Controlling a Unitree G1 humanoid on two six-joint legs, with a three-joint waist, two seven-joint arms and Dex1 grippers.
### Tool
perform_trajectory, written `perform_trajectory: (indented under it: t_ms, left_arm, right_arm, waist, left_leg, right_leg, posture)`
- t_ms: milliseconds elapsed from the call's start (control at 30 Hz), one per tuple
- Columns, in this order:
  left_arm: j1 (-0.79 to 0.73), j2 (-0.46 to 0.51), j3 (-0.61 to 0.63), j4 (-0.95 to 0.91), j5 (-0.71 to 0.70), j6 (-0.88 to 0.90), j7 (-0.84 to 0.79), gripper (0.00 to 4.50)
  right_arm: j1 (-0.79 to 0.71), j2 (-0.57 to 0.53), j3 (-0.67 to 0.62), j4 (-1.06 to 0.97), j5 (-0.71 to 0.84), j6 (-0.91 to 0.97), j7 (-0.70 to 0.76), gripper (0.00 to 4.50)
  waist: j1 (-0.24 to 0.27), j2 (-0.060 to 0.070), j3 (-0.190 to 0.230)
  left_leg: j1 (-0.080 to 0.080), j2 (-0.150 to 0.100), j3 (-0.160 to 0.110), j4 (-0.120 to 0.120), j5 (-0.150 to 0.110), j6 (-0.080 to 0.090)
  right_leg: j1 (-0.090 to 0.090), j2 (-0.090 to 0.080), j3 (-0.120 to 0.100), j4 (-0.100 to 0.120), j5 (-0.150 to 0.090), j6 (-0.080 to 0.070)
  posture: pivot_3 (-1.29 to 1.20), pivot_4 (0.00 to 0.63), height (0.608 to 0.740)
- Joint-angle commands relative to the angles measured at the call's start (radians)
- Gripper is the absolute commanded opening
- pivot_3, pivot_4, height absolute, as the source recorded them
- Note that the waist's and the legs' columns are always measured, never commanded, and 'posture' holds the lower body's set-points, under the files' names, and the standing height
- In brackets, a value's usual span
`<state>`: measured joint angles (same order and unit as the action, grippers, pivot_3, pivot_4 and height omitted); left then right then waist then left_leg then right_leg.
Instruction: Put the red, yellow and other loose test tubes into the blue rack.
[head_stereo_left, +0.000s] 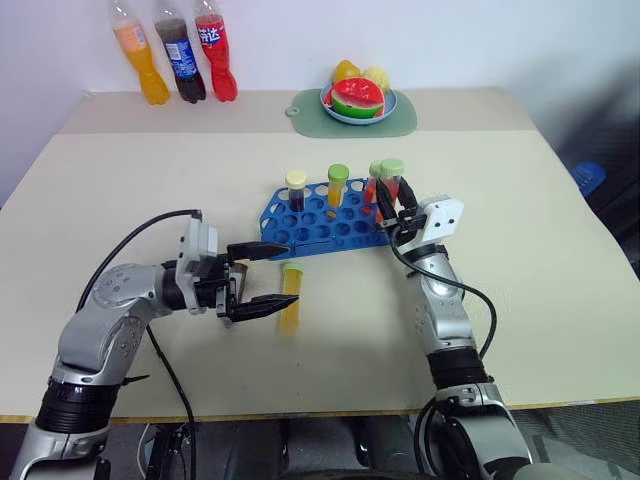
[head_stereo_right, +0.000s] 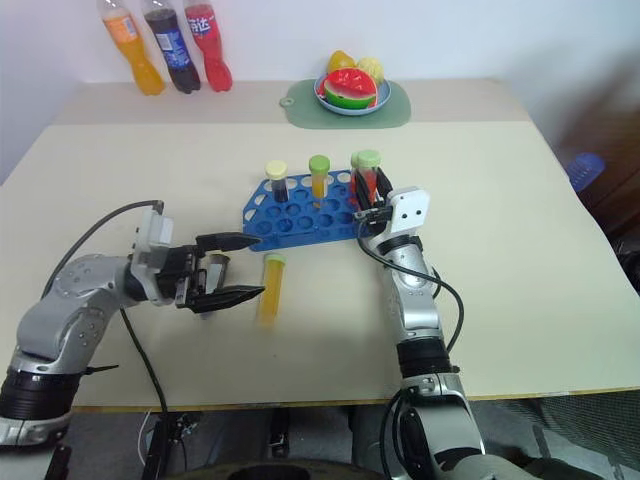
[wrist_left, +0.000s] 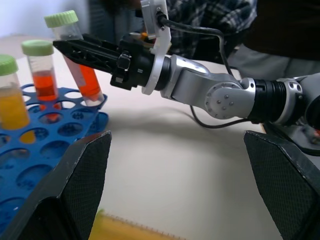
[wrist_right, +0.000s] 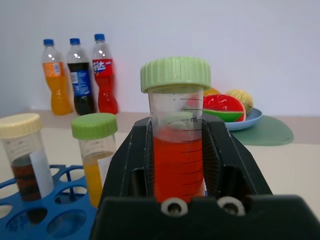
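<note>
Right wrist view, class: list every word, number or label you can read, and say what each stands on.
"mL": printed beside the graduation marks on the red test tube held in the right claw.
Label on the red soda bottle: white characters, too blurred to read.
Labels on the orange soda bottle and the cola bottle: too small to read.
Graduation numbers on the tubes: none legible.

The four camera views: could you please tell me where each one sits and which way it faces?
Left eye view: head-mounted, looking down over the table, blue rack, both arms.
Right eye view: same head, same scene slightly offset.
Left wrist view: along the left gripper, jaws open, facing the right gripper at the rack's edge.
Right wrist view: along the right gripper, jaws shut on the red tube, facing soda bottles.
Shared: both wrist views show the red tube and rack.
</note>
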<state>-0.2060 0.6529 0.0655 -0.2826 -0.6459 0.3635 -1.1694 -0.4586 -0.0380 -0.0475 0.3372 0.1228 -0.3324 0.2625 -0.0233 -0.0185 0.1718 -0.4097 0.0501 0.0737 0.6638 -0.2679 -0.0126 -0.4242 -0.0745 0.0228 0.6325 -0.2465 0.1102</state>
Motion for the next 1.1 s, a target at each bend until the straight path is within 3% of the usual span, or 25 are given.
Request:
perform_trajectory:
  t_ms: [33, 167, 233, 267, 367, 400, 533, 667, 800, 967, 1100]
  left_arm:
    - [0.010, 0.014, 0.031, -0.045, -0.018, -0.003, 0.011, 4.36]
    - [0.019, 0.018, 0.035, -0.065, -0.031, 0.012, 0.026, 4.36]
    - [0.022, 0.020, 0.036, -0.072, -0.037, 0.016, 0.031, 4.36]
    - [0.023, 0.016, 0.039, -0.076, -0.050, 0.028, 0.041, 4.36]
    - [0.022, 0.003, 0.065, -0.090, -0.106, 0.073, 0.085, 4.36]
    - [0.019, -0.001, 0.079, -0.099, -0.139, 0.105, 0.115, 4.36]
    - [0.016, -0.014, 0.149, -0.177, -0.293, 0.274, 0.325, 4.36]
    - [-0.005, 0.033, 0.212, -0.237, -0.432, 0.479, 0.591, 4.36]
    - [-0.089, 0.096, 0.248, -0.189, -0.686, 0.645, 0.828, 4.36]
    - [-0.295, 0.296, 0.059, 0.017, -1.045, 0.888, 1.227, 4.36]
    - [-0.455, 0.378, -0.146, 0.174, -1.288, 0.953, 1.378, 4.36]
  right_arm:
    - [-0.016, 0.016, 0.014, 0.078, -0.011, -0.047, 0.004, 0.79]
    - [-0.028, 0.030, 0.023, 0.145, 0.005, -0.089, 0.034, 0.79]
    - [-0.026, 0.030, 0.022, 0.169, 0.005, -0.112, 0.046, 1.81]
    - [-0.023, 0.024, 0.025, 0.175, -0.003, -0.125, 0.050, 2.10]
    - [0.005, -0.001, 0.037, 0.155, -0.027, -0.146, 0.061, 3.68]
    - [0.022, -0.018, 0.040, 0.131, -0.034, -0.146, 0.070, 3.95]
    - [0.113, -0.109, 0.045, -0.022, -0.042, -0.102, 0.111, 3.95]
    - [0.240, -0.222, 0.040, -0.250, -0.007, 0.024, 0.175, 3.95]
    - [0.383, -0.338, 0.003, -0.468, 0.046, 0.165, 0.230, 3.95]
    - [0.475, -0.438, -0.041, -0.602, 0.089, 0.253, 0.283, 3.95]
    - [0.524, -0.517, -0.063, -0.661, 0.118, 0.267, 0.366, 3.95]
  waist:
    - [0.000, 0.000, 0.000]
    - [-0.006, 0.000, 0.000]
    - [-0.016, 0.000, 0.000]
    - [-0.019, 0.000, 0.000]
    - [-0.022, 0.000, 0.000]
    - [-0.021, 0.000, 0.000]
    - [-0.014, 0.000, 0.000]
    - [-0.015, 0.000, 0.000]
    - [-0.011, -0.001, 0.000]
    - [-0.012, -0.001, 0.000]
    - [-0.002, -0.002, 0.001]
  left_leg:
    - [0.000, 0.000, 0.000, 0.000, 0.000, 0.000]
    - [0.000, 0.000, 0.000, 0.000, 0.000, 0.000]
    - [0.000, 0.000, 0.000, 0.000, 0.000, 0.000]
    - [0.001, 0.000, 0.000, 0.000, 0.000, 0.000]
    - [0.001, 0.000, 0.000, -0.001, 0.000, 0.000]
    - [0.001, 0.000, 0.000, -0.001, 0.000, 0.000]
    - [0.000, 0.000, -0.001, -0.001, 0.000, 0.000]
    - [0.000, -0.002, 0.000, 0.000, 0.000, 0.000]
    - [0.001, -0.002, -0.002, 0.000, 0.000, 0.000]
    - [0.002, -0.002, -0.002, 0.000, 0.000, 0.000]
    - [0.002, -0.003, -0.002, 0.000, 0.000, 0.000]
  right_leg:
    - [0.000, 0.000, 0.000, 0.000, 0.000, 0.000]
    - [0.000, 0.000, 0.000, 0.000, 0.000, 0.000]
    - [0.000, 0.000, 0.000, 0.000, 0.000, 0.000]
    - [0.000, 0.000, 0.000, 0.000, 0.000, 0.000]
    - [0.000, 0.000, 0.000, 0.001, 0.000, 0.000]
    - [0.000, 0.000, 0.000, 0.001, 0.000, 0.000]
    - [0.000, -0.002, 0.000, 0.001, 0.000, 0.000]
    - [0.001, -0.004, 0.000, 0.000, 0.000, 0.001]
    - [0.001, -0.004, -0.001, 0.001, 0.000, 0.001]
    - [0.002, -0.003, -0.001, 0.001, 0.000, 0.001]
    - [0.003, -0.003, 0.000, 0.000, 0.000, 0.001]
  posture:
    - [0.00, 0.150, 0.740]
    - [0.00, 0.150, 0.740]
    - [0.00, 0.150, 0.740]
    - [0.00, 0.150, 0.740]
    - [0.00, 0.150, 0.740]
    - [0.00, 0.150, 0.740]
    - [0.00, 0.150, 0.740]
    - [0.00, 0.150, 0.740]
    - [0.00, 0.150, 0.740]
    - [0.00, 0.150, 0.740]
    - [0.00, 0.150, 0.740]
